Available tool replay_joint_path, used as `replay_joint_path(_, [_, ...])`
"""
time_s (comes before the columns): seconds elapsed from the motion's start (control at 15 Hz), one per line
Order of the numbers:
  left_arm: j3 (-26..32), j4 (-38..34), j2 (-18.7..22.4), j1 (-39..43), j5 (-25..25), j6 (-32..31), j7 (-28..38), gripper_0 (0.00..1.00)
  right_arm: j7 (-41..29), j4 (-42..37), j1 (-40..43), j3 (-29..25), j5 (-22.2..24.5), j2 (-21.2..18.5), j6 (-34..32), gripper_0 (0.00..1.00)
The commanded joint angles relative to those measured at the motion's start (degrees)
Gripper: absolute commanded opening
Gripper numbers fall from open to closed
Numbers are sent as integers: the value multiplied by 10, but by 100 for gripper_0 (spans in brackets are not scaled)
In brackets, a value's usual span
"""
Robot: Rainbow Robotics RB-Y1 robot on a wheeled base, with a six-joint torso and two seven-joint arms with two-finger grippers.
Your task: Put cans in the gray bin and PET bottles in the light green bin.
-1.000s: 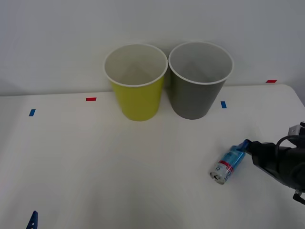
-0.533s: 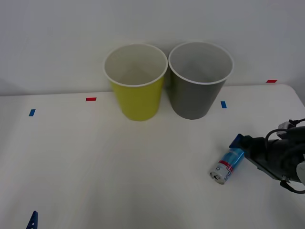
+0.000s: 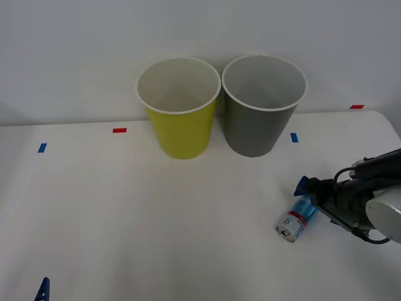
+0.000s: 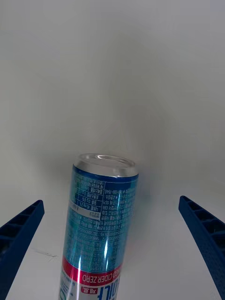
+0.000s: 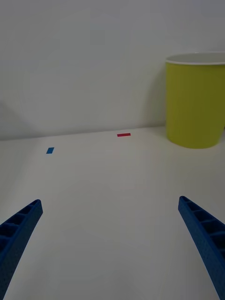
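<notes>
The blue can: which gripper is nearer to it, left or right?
Right. The right gripper is at the far end of the can, open, with the can lying between its fingers. The left gripper is open, far across the table.

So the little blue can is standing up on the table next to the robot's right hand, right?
Not quite. The can is lying on its side on the table, not standing up, as the front view shows. It is indeed by the right hand, whose open fingers sit on either side of it.
</notes>
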Motion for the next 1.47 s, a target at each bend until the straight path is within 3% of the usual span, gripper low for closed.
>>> replay_joint_path(0.07, [0, 0, 0, 0, 0, 0, 0, 100, -9, 13, -12, 20, 0, -1, 1, 100])
replay_joint_path(0.6, [0, 0, 0, 0, 0, 0, 0, 100, -15, 66, -51, 52, 3, 19, -3, 100])
replay_joint_path(1.27, [0, 0, 0, 0, 0, 0, 0, 100, -34, 78, -52, 73, 32, 22, -8, 100])
replay_joint_path(1.47, [0, 0, 0, 0, 0, 0, 0, 100, -34, 78, -58, 74, 32, 22, 1, 62])
